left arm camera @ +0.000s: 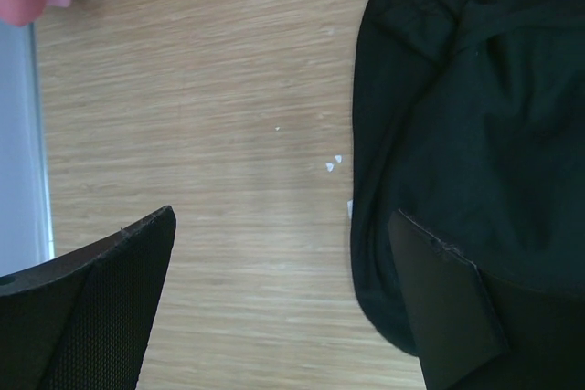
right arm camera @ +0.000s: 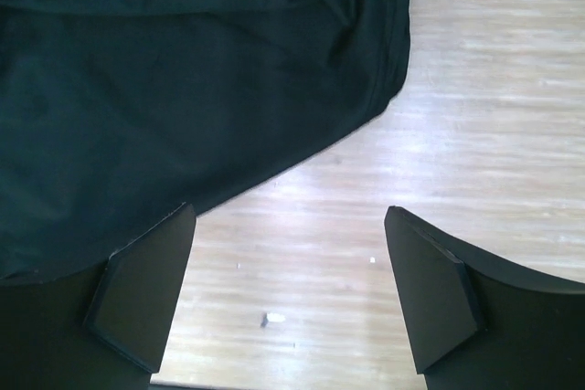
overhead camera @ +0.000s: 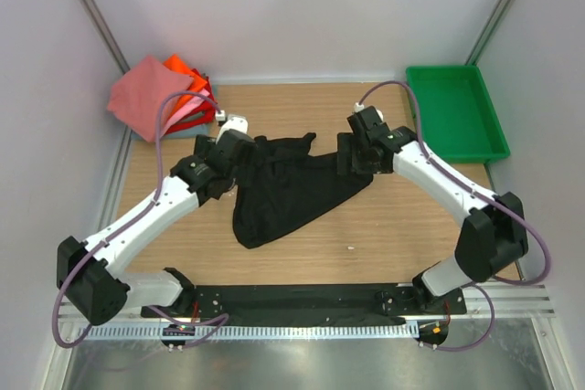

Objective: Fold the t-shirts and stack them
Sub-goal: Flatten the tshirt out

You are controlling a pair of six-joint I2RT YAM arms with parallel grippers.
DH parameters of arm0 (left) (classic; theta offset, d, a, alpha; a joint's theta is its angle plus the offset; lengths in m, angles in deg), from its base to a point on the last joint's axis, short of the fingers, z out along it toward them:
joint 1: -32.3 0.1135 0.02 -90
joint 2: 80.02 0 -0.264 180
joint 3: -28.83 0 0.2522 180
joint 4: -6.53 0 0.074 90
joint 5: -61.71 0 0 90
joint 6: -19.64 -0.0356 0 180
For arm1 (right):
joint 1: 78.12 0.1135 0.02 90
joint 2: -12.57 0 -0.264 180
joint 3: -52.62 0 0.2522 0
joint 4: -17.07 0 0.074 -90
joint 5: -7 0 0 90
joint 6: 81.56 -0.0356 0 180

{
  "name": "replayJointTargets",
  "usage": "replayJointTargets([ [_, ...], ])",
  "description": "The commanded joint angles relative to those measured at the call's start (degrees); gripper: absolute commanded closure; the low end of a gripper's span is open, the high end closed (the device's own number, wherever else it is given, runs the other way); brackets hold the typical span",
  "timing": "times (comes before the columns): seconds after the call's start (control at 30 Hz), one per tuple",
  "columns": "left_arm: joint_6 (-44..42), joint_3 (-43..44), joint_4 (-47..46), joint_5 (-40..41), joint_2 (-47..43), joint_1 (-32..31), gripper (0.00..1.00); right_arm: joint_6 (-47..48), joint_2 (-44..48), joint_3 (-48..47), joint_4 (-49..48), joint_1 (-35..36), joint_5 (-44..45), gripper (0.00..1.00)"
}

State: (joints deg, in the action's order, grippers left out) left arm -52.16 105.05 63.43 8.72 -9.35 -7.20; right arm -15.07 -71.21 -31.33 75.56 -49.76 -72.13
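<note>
Centrally, one black t-shirt lies crumpled; left fingers and right fingers, both spread wide and empty, flank its edges.

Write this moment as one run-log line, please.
item: black t-shirt crumpled on table | left gripper: open, at shirt edge, holding nothing | right gripper: open, at shirt edge, holding nothing | folded stack: far-left corner
</note>
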Motion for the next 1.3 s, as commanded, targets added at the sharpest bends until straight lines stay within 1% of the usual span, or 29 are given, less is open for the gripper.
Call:
replayJointTargets([
  [0.0,0.9,2.9,-2.9,-6.3,1.0,4.8,0.00,1.2,-6.2,-2.5,-5.7,-1.5,3.0,0.09],
  [0.07,1.4,0.7,-4.6,-8.5,1.0,7.9,0.00,2.1,-9.1,-4.1,-6.1,-3.4,3.0,0.08],
  [0.1,1.7,0.8,-3.6,-9.1,1.0,8.3,0.00,2.2,-10.9,-5.2,-7.0,-5.6,2.5,0.08],
  [0.27,0.8,-1.5,-3.8,-5.4,-0.7,8.3,0.00,2.1,-21.8,-9.8,-9.0,-11.0,-0.1,0.09],
  [0.33,0.5,-2.2,-3.9,-4.4,-1.3,8.3,0.01,2.4,-25.0,-12.8,-9.7,-12.3,-1.0,0.09],
  [0.47,0.3,-2.2,-3.8,-3.6,-1.5,8.3,0.00,3.0,-33.1,-17.9,-9.7,-12.5,-1.9,0.10],
  [0.53,0.3,-2.3,-3.8,-3.4,-1.5,8.3,0.00,3.2,-34.9,-19.9,-10.1,-12.6,-2.1,0.10],
  [0.6,0.3,-2.3,-3.8,-3.4,-1.6,8.3,0.00,2.9,-37.0,-20.6,-10.8,-13.2,-2.5,0.12],
  [0.63,0.3,-2.3,-3.8,-3.4,-1.6,8.3,0.00,2.9,-37.5,-20.6,-11.2,-13.3,-2.9,0.15],
  [0.7,0.3,-2.4,-3.8,-3.2,-1.5,8.3,0.00,2.5,-37.9,-19.3,-12.8,-13.8,-4.8,0.30],
  [0.73,0.3,-2.4,-3.8,-3.1,-1.6,8.3,0.00,2.0,-37.8,-18.6,-13.6,-13.9,-5.3,0.45],
  [0.83,0.5,-2.3,-3.8,-2.9,-1.3,8.3,0.01,1.9,-37.4,-15.7,-16.5,-13.9,-7.6,0.73],
  [0.87,0.5,-2.3,-3.8,-3.1,-1.2,8.4,0.00,2.1,-37.4,-15.3,-17.0,-13.9,-8.3,0.86],
  [0.9,0.6,-2.3,-3.8,-3.2,-1.0,8.4,0.00,2.2,-37.4,-15.0,-17.0,-13.8,-8.8,0.94],
  [0.93,1.0,-2.2,-3.7,-3.4,-0.9,8.4,0.00,2.6,-36.5,-15.0,-16.6,-13.8,-9.3,0.99],
  [1.0,1.8,-1.1,-3.1,-4.3,-0.5,8.4,0.00,4.2,-33.9,-15.0,-14.3,-12.4,-9.2,0.99],
  [1.03,2.4,-0.1,-2.9,-4.7,-0.1,8.4,0.00,5.0,-28.6,-14.9,-13.4,-11.2,-8.2,0.99],
  [1.1,3.3,4.4,-0.1,-5.2,1.1,8.4,0.01,7.3,-22.1,-14.1,-9.3,-9.1,-3.9,0.99],
  [1.13,3.5,5.9,0.5,-5.0,1.7,8.4,0.01,7.4,-18.7,-13.7,-7.7,-6.7,-2.6,0.99],
  [1.17,4.4,7.5,1.2,-4.8,2.0,8.4,0.00,7.3,-11.2,-12.4,-4.7,-5.8,-0.6,0.99],
  [1.2,4.7,10.5,1.3,-4.9,2.6,8.4,0.00,6.7,-7.6,-11.7,-3.0,-5.0,0.3,0.99],
  [1.23,5.0,11.6,1.3,-4.7,4.2,8.5,0.00,5.6,0.6,-10.6,-1.4,-4.1,1.1,0.99],
  [1.27,5.7,12.7,0.4,-4.8,5.1,8.7,0.00,4.4,4.6,-7.1,0.4,-3.9,1.6,0.99],
])
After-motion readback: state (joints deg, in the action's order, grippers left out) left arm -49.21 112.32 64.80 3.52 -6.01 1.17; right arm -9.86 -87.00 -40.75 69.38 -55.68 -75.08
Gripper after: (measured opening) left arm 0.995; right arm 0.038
